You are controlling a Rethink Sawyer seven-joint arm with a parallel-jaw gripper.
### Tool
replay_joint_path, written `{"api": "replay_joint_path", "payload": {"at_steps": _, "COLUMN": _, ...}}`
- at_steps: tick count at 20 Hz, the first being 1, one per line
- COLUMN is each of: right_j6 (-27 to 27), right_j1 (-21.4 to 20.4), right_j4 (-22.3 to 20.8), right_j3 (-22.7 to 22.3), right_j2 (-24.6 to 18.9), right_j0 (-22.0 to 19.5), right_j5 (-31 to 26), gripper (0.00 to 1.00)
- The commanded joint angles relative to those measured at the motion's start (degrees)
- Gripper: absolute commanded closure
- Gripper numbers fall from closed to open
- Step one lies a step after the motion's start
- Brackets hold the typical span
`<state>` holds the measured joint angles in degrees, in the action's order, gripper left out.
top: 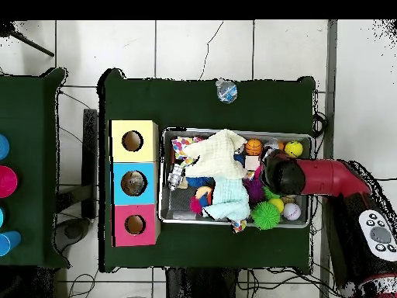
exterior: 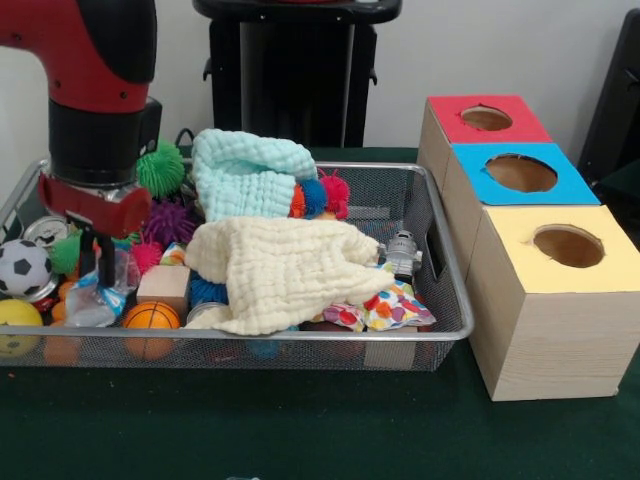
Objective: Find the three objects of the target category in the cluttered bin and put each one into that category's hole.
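Note:
The silver wire mesh bin [exterior: 440,325] is full of clutter. My gripper [exterior: 96,268] hangs low over the bin's left end in the front view. It also shows in the overhead view [top: 271,177]. Its black fingers [exterior: 106,262] stand close together on a see-through bottle with blue markings [exterior: 92,298], which lies among the balls. A small silver toy [exterior: 402,250] lies at the bin's right end, near the boxes [top: 176,177]. A second bottle [top: 226,91] lies on the table outside the bin. The blue-faced box's hole [exterior: 521,173] is open [top: 134,183].
A cream cloth [exterior: 280,272] and a pale blue cloth [exterior: 250,172] cover the bin's middle. Spiky balls [exterior: 160,168], a small basketball [exterior: 151,318], a soccer ball [exterior: 22,268], a metal can [exterior: 45,232] and a wooden block [exterior: 165,285] crowd the gripper. The red-faced [exterior: 486,118] and yellow-faced [exterior: 567,245] boxes flank the blue one.

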<state>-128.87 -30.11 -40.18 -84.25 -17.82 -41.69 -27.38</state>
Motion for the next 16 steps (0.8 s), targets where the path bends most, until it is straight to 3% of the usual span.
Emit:
{"api": "replay_joint_path", "payload": {"at_steps": 1, "right_j6": 9.17, "right_j1": -7.90, "right_j4": 4.76, "right_j3": -4.30, "right_j2": -4.78, "right_j0": 1.37, "right_j5": -9.62, "gripper": 1.00}}
{"api": "replay_joint_path", "payload": {"at_steps": 7, "right_j6": 9.34, "right_j1": -11.43, "right_j4": 7.30, "right_j3": -4.65, "right_j2": -4.15, "right_j0": 2.63, "right_j5": -14.30, "gripper": 1.00}}
{"api": "replay_joint_path", "payload": {"at_steps": 11, "right_j6": 9.20, "right_j1": -15.17, "right_j4": 13.42, "right_j3": -7.30, "right_j2": -5.75, "right_j0": 2.55, "right_j5": -20.86, "gripper": 1.00}}
{"api": "replay_joint_path", "payload": {"at_steps": 16, "right_j6": 4.68, "right_j1": -18.72, "right_j4": 17.10, "right_j3": -9.36, "right_j2": -3.48, "right_j0": 5.54, "right_j5": -24.65, "gripper": 1.00}}
